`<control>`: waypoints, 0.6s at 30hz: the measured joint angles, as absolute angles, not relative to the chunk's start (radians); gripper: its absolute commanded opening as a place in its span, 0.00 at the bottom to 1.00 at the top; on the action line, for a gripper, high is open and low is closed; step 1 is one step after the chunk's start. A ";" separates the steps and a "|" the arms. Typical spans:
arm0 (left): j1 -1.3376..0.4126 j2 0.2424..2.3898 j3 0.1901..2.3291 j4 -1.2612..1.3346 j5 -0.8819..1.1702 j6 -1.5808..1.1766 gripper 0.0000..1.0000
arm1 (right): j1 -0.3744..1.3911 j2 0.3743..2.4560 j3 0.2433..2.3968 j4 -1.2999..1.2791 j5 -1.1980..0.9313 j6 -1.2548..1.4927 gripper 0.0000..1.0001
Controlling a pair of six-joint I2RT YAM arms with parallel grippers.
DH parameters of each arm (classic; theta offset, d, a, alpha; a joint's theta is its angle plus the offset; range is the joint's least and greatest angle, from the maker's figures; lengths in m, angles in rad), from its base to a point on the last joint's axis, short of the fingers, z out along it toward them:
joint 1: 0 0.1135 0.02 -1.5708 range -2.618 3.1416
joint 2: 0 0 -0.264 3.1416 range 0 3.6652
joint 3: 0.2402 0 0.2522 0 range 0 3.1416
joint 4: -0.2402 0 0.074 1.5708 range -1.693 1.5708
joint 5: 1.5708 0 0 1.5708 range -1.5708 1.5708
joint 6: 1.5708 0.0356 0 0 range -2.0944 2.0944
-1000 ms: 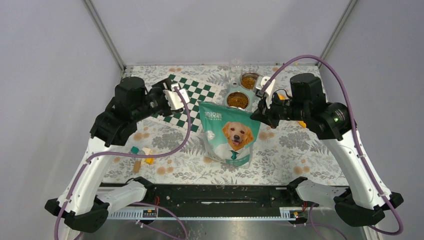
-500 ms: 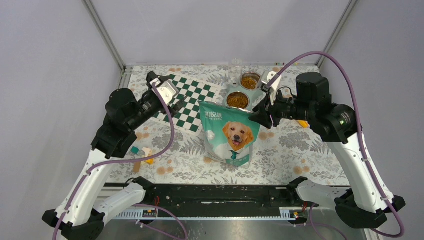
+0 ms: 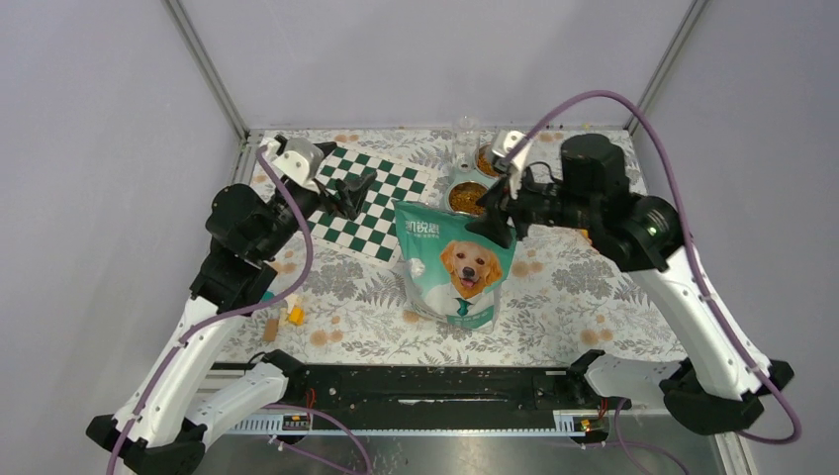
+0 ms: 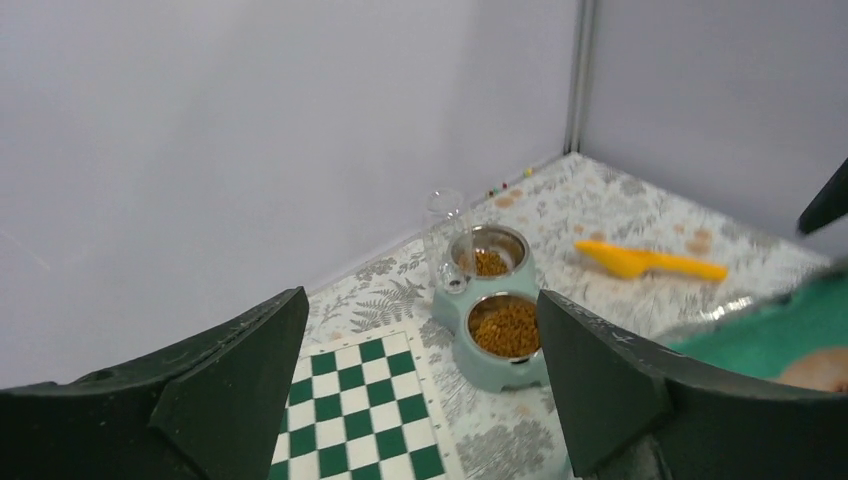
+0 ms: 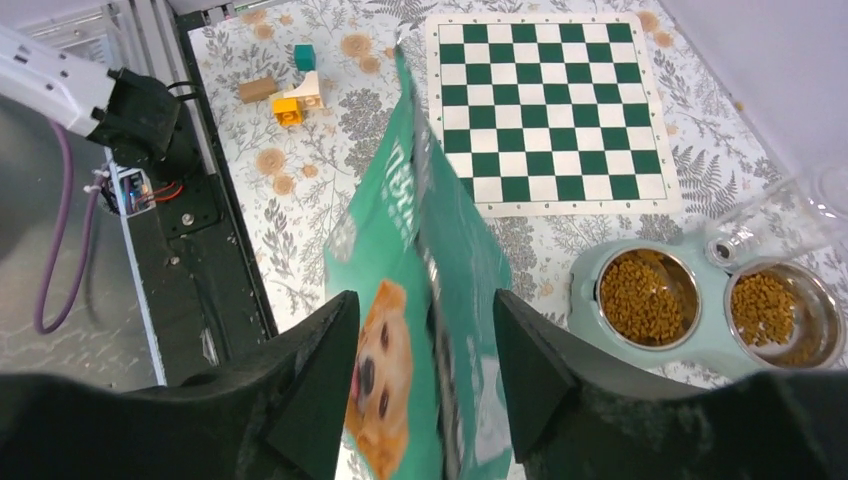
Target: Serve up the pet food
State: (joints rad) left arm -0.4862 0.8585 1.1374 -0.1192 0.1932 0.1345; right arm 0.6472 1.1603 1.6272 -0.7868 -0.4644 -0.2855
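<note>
- Top view: the teal dog-picture bag (image 3: 455,262) stands upright mid-surface (image 3: 594,297). The right jaws hang right at its top edge. Just behind it, pet food (image 3: 468,199) sits brown in the teal feeder (image 3: 452,188). Over on the other side, the left jaws hover above the checkered mat (image 3: 381,213), spread apart.
- Left wrist: jaws wide, nothing between them. In the gap you see pet food (image 4: 505,328) filling both feeder bowls (image 4: 490,235), and an orange scoop (image 4: 650,263) lying apart from them.
- Right wrist: jaws wide again, one finger on each side of the bag's upright top edge (image 5: 420,200), and I cannot tell whether either finger touches it. Pet food (image 5: 638,297) shows in both bowls, and toy blocks (image 5: 290,95) lie near the surface's edge.
</note>
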 measured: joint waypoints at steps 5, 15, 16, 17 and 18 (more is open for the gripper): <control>-0.486 0.853 1.097 -0.047 0.050 -0.039 0.81 | 0.713 1.317 1.709 -0.777 -0.386 -0.280 0.67; -0.486 0.724 1.042 -0.050 -0.063 -0.178 0.81 | 0.755 1.458 1.820 -0.921 -0.304 -0.278 0.00; -0.486 0.717 1.040 -0.051 -0.065 -0.182 0.81 | 0.757 1.463 1.834 -0.933 -0.287 -0.276 0.00; -0.486 0.712 1.039 -0.054 -0.068 -0.185 0.81 | 0.757 1.466 1.845 -0.947 -0.275 -0.268 0.00; -0.486 0.709 1.039 -0.058 -0.071 -0.186 0.81 | 0.757 1.469 1.858 -0.963 -0.265 -0.258 0.00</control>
State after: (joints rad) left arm -0.4862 0.7094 1.0389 -0.0582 -0.0708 -0.1864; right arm 0.7574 1.4693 1.8576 -0.9627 -0.2649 -0.2584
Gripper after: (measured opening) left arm 0.812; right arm 0.027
